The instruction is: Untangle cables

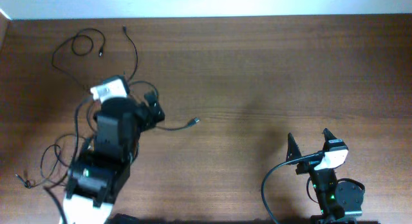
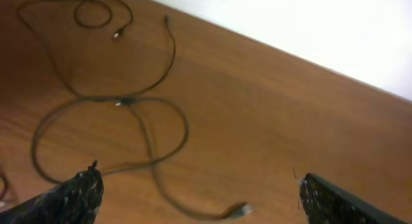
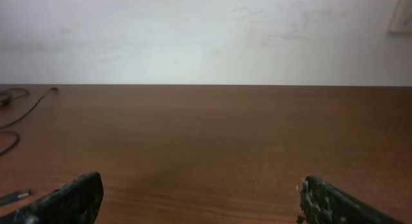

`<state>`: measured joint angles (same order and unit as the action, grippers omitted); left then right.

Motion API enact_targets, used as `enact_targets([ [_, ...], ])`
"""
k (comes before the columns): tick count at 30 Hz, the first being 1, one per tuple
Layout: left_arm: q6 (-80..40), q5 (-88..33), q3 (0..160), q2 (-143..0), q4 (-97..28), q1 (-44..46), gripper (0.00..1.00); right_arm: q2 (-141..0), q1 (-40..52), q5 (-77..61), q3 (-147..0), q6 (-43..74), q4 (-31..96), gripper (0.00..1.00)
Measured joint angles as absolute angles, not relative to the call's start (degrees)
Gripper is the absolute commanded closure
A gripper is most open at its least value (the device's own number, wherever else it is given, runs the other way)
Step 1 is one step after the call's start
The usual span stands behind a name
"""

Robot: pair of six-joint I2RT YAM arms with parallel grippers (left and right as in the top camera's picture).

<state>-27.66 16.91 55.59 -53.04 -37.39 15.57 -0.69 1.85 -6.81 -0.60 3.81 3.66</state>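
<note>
Two thin black cables [image 1: 132,53] lie looped at the table's far left, partly hidden under my left arm. In the left wrist view the cables [image 2: 122,100] cross in a knot above a big loop, with a small coil and two plug ends further off. One silver-tipped plug [image 2: 241,210] lies on the wood between my fingers; a plug [image 1: 193,122] also shows in the overhead view. My left gripper [image 2: 199,198] [image 1: 153,109] is open and empty above the cables. My right gripper [image 1: 309,143] [image 3: 199,198] is open and empty, far right of them.
More black cable loops [image 1: 51,158] lie at the lower left beside the left arm base, ending in a plug [image 1: 22,180]. In the right wrist view, cable ends [image 3: 19,108] show at far left. A white wall [image 3: 206,37] borders the table's far edge.
</note>
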Motion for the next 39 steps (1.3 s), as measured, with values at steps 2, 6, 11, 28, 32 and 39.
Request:
enact_targets([
  [2, -25.85, 16.93, 48.64, -46.04, -34.92, 14.70, 0.01, -0.64, 1.80, -6.68, -0.62, 3.84, 3.62, 0.02],
  [6, -23.70, 14.24, 28.16, -23.38, -27.29, 7.86, 0.01, -0.67, 1.78, -6.63, -0.60, 3.88, 3.68, 0.02],
  [11, -18.70, 6.76, 11.57, -3.42, -21.74, 1.80, 0.01, -0.62, 1.80, -6.63, -0.60, 3.84, 3.68, 0.02],
  [28, 7.18, -4.16, 1.19, -0.78, -4.64, 0.23, 0.01, -0.58, 1.80, -6.63, -0.60, 3.79, 3.68, 0.02],
  [32, 7.55, -4.56, 1.15, -0.78, -4.60, 0.23, 0.01, -0.58, 1.80, -6.63, -0.60, 3.84, 3.68, 0.02],
  [39, 7.55, -4.56, 1.15, -0.78, -4.60, 0.23, 0.01, -0.58, 1.80, -6.63, -0.60, 3.84, 3.68, 0.02],
])
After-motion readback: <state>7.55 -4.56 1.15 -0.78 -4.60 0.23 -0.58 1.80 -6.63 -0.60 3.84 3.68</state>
